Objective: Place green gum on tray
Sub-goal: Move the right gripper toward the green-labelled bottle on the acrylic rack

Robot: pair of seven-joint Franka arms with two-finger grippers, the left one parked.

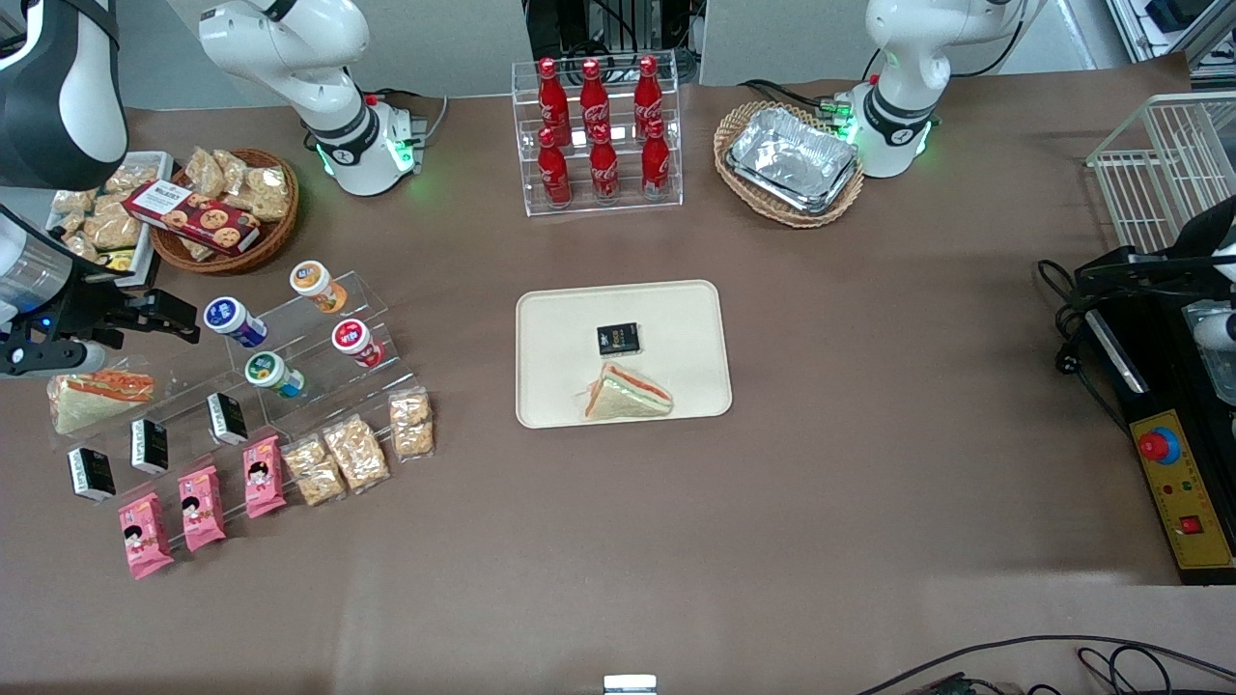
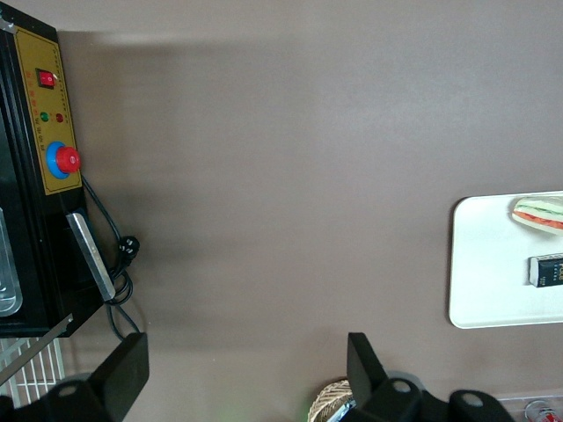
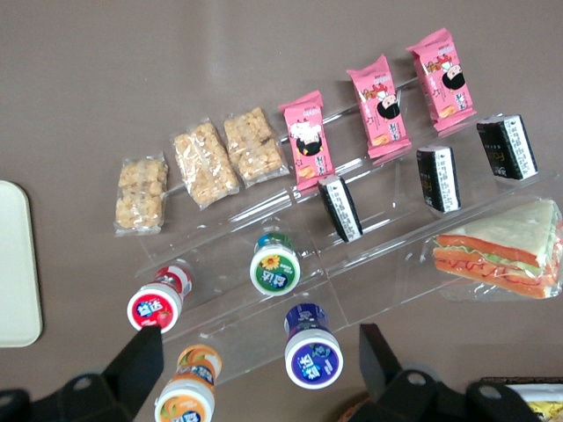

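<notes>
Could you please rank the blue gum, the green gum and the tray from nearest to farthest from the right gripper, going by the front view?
Right gripper hovers open beside the display.
1. Blue gum, beside the gripper.
2. Green gum, one step lower on the stand.
3. Tray, mid-table.

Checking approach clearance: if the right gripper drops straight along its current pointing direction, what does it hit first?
Likely the green-lidded bottle on the acrylic rack; it lies between the open gripper's fingers. The blue gum sits just off that line. Depth unclear.

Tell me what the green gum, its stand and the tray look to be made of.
Green gum: likely glossy plastic, with a printed lid.
Stand: clear acrylic, seemingly; the table shows through.
Tray: matte cream plastic, probably; smooth, rounded rim.
The gripper hangs open above the bottles.
</notes>
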